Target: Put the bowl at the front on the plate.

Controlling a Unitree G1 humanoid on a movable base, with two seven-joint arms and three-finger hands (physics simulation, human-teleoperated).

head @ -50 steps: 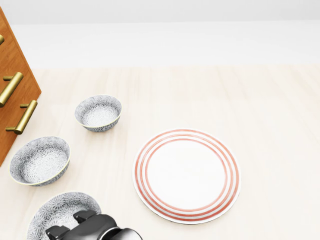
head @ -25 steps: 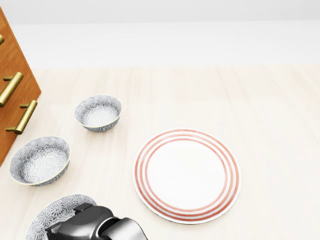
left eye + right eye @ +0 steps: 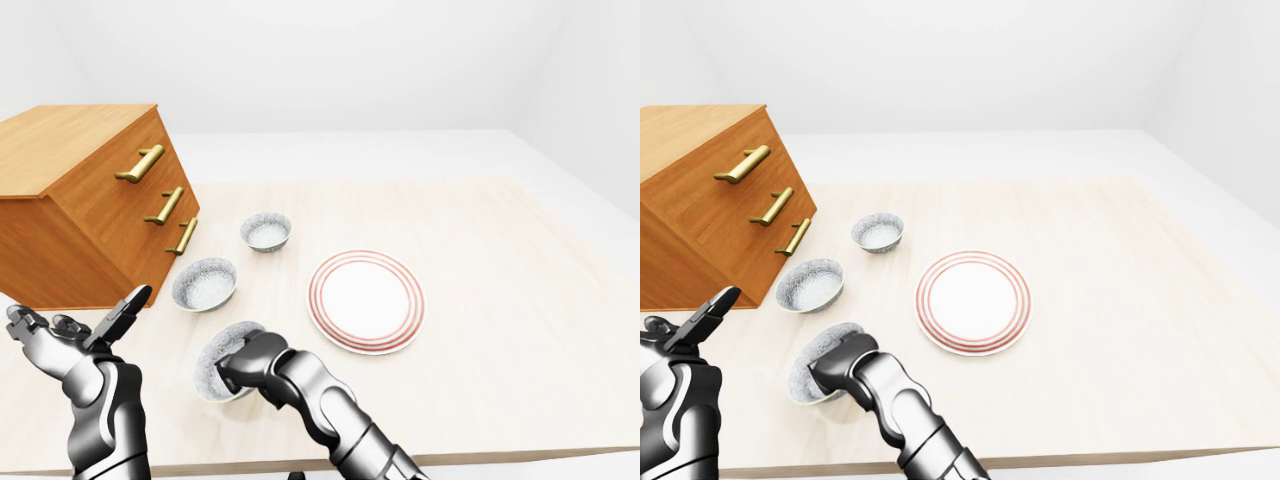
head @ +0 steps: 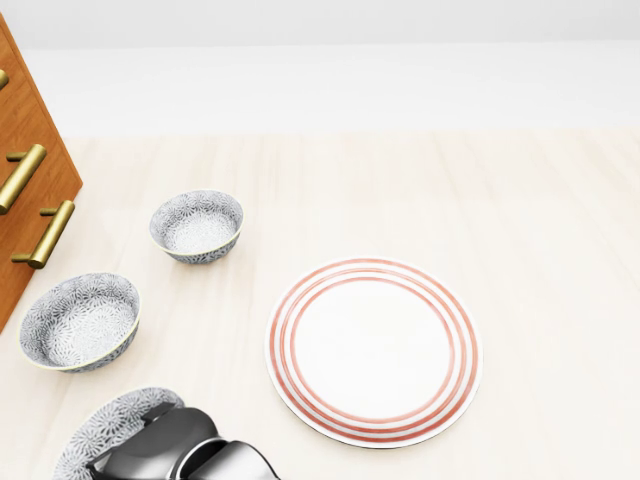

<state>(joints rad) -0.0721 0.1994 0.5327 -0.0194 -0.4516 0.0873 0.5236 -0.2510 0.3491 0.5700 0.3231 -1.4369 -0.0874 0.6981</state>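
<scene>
Contact looks close: within the last second the right hand (image 3: 243, 362) has slid further over the nearest patterned bowl (image 4: 100, 425). Its fingers now curl at the right side of the rim in the head view, though I cannot tell whether they pinch it. The bowl rests on the bench (image 3: 500, 300) where it was, left of the red-ringed plate (image 3: 366, 300) and apart from it. The left hand (image 3: 70, 335) hovers spread and empty. The grasp seems to be forming; the lift has not begun.
</scene>
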